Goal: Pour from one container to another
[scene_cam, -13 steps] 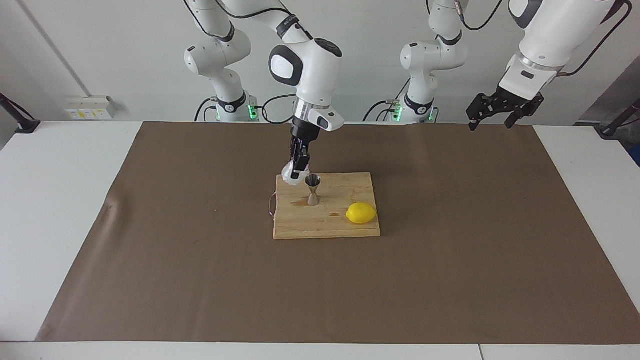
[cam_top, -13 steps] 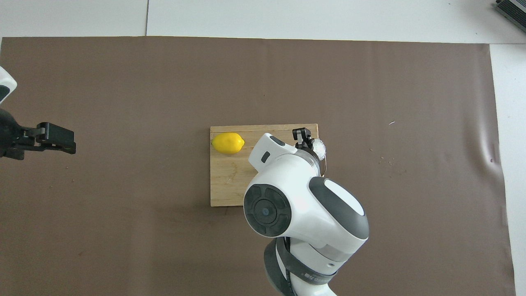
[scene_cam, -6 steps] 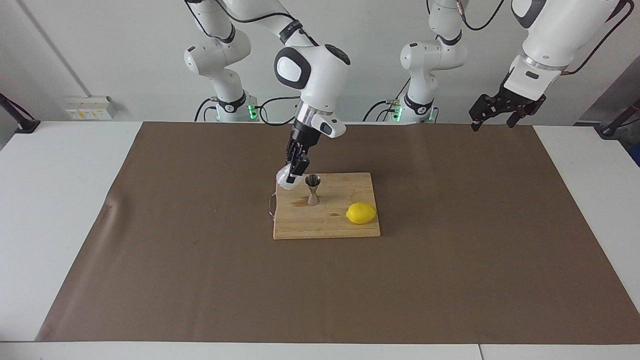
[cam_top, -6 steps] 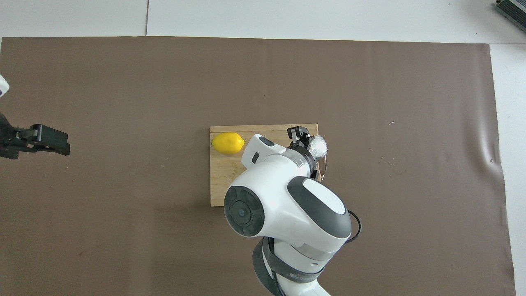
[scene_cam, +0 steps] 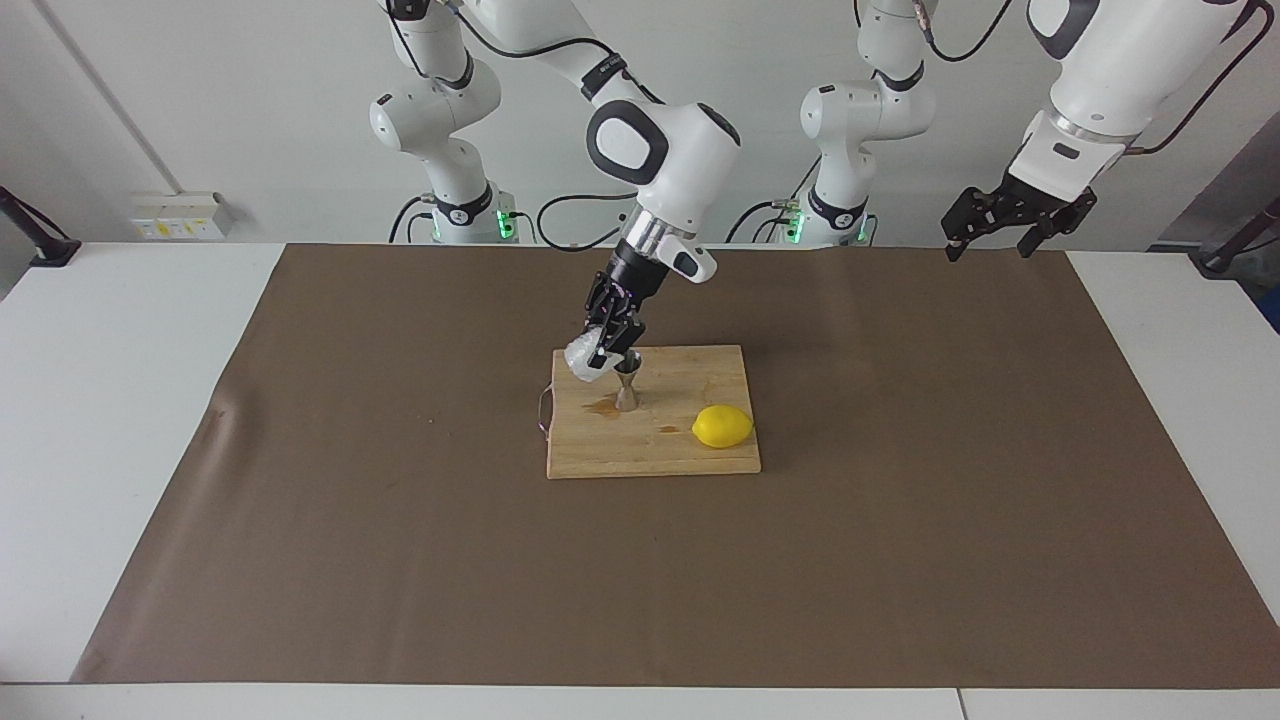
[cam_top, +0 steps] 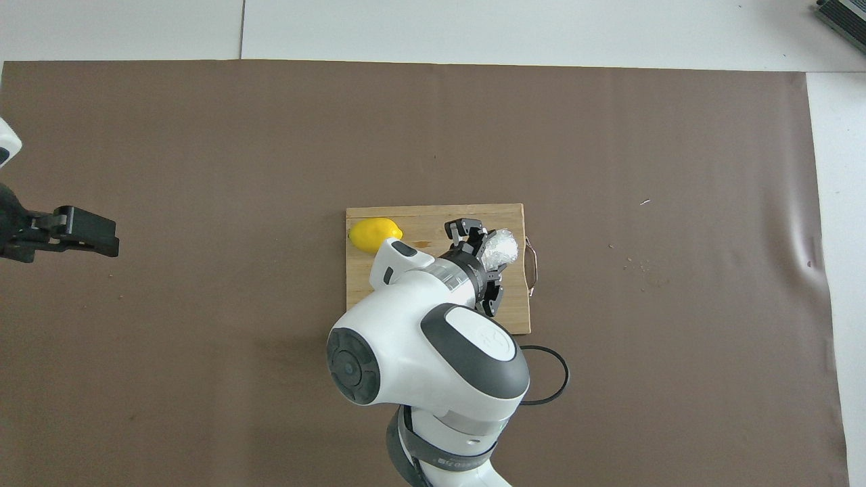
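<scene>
- Wooden cutting board (scene_cam: 655,440): the landmark, at the middle of the brown mat (scene_cam: 400,560).
- Right gripper (scene_cam: 607,352): clamped on the crinkly plastic cup (scene_cam: 585,361), held tilted above the board just beside the metal jigger (scene_cam: 627,388).
- Jigger: upright on the board.
- Lemon (scene_cam: 722,427): on the board, toward the left arm's end.
- Left gripper (scene_cam: 1003,222): fingers spread, empty, waiting well apart from the board.
</scene>
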You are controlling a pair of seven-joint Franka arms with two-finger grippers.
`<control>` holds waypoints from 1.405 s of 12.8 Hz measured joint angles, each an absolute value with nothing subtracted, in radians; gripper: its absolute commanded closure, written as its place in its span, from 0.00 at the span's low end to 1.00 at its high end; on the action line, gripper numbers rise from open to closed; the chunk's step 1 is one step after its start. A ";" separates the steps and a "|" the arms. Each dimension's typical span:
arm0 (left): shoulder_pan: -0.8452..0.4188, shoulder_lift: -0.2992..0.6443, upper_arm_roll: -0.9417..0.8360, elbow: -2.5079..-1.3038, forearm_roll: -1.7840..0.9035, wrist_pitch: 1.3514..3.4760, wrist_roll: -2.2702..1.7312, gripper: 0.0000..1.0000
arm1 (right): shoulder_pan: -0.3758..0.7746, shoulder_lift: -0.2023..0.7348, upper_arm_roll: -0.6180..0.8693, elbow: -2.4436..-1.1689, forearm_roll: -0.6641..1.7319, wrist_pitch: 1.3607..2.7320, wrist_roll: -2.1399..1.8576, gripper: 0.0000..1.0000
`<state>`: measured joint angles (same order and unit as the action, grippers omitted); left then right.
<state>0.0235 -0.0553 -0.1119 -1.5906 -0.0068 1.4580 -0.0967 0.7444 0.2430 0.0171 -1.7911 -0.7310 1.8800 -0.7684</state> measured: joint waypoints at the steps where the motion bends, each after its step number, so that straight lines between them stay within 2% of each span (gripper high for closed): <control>1: 0.024 -0.055 -0.110 -1.591 -0.007 1.458 -0.097 0.00 | 0.750 0.251 0.017 -1.793 -0.744 1.878 -0.761 1.00; 9: 0.024 -0.055 -0.109 -1.591 -0.007 1.457 -0.097 0.00 | 0.751 0.256 0.015 -1.802 -0.782 1.876 -0.760 1.00; 18: 0.024 -0.055 -0.109 -1.591 -0.007 1.457 -0.097 0.00 | 0.806 0.272 0.017 -1.814 -0.850 1.830 -0.716 1.00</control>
<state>0.0235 -0.0553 -0.1087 -1.5906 -0.0068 1.4568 -0.0968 0.8059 0.2723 0.0165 -1.8135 -0.8496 1.8302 -0.7162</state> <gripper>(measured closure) 0.000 0.511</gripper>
